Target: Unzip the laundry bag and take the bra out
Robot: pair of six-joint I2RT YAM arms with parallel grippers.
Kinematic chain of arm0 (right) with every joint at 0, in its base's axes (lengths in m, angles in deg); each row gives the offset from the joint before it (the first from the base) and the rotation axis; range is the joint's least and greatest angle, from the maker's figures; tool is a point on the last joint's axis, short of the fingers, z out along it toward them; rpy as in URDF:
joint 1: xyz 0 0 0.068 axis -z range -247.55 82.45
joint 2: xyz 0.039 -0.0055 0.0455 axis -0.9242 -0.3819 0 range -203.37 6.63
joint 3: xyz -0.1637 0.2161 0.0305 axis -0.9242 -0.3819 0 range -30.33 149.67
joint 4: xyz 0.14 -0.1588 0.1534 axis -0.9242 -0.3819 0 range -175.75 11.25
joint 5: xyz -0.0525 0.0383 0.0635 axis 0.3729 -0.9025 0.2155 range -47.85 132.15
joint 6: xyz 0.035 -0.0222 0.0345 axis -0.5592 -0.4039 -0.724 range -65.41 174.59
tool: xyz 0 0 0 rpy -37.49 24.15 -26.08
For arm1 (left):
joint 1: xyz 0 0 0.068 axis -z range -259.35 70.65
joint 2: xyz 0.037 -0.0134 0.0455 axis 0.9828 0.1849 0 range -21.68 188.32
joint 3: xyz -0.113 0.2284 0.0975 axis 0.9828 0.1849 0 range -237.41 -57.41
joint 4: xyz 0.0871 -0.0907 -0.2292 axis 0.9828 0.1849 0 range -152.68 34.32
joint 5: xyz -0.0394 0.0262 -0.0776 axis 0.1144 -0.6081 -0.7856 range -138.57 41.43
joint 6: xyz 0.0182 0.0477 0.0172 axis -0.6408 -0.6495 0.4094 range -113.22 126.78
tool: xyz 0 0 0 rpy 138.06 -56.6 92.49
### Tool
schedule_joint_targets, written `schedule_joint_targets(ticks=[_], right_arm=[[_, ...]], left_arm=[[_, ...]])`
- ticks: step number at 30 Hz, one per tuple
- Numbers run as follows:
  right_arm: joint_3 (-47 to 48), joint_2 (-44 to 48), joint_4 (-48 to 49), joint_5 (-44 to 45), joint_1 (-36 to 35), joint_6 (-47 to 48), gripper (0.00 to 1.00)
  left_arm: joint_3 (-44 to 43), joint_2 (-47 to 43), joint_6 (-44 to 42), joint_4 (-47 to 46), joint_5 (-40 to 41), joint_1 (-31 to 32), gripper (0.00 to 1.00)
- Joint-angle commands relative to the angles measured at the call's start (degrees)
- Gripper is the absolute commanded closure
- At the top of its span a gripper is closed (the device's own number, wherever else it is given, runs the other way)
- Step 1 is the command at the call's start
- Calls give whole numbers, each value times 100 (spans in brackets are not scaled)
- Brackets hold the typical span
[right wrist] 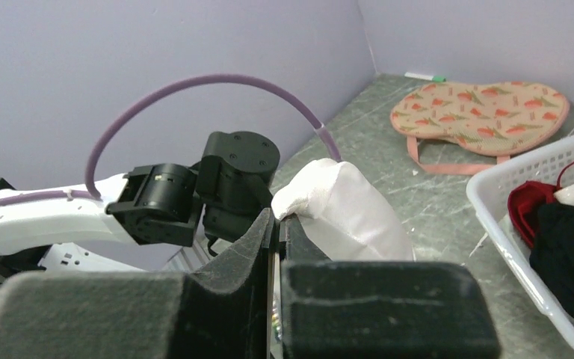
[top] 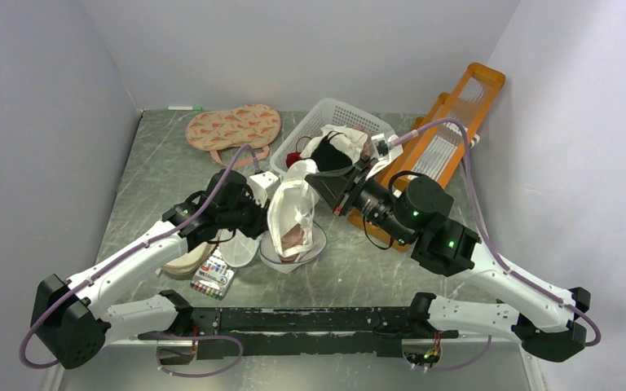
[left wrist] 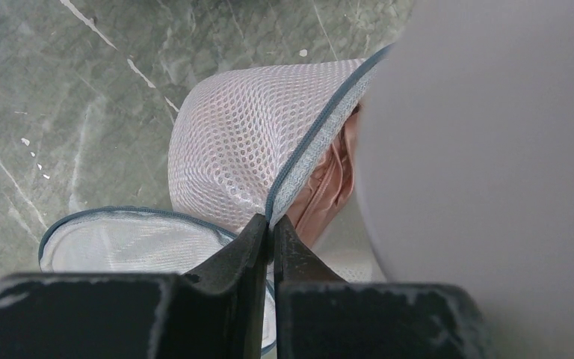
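The white mesh laundry bag (top: 292, 204) stands open and lifted at the table's middle, held by my left gripper. My left gripper (top: 271, 214) is shut on its dark zipper rim (left wrist: 314, 142), with the jaws pinched on the rim's edge (left wrist: 271, 219). My right gripper (top: 315, 181) is shut on a separate white garment (right wrist: 351, 213), at the fold by its fingertips (right wrist: 276, 217). The dusty-pink bra (top: 293, 237) shows inside the open bag and behind the rim in the left wrist view (left wrist: 327, 191). The bag's other mesh half (left wrist: 127, 241) lies low on the table.
A white basket (top: 318, 118) with black, red and white garments stands behind the bag. A watermelon-print pouch (top: 232, 126) lies back left, an orange wooden rack (top: 456, 114) back right. A beige hoop (top: 186, 262) and a marker box (top: 213, 280) lie under the left arm.
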Motion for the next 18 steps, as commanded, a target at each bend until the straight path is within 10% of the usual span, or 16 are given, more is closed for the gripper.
schedule_joint_targets(ticks=[1, 18], right_arm=[[388, -19, 11, 125, -5, 293, 100], [1795, -435, 212, 1727, -5, 1940, 100]], left_arm=[[-111, -81, -23, -104, 105, -25, 84], [-106, -251, -6, -83, 226, -26, 84]])
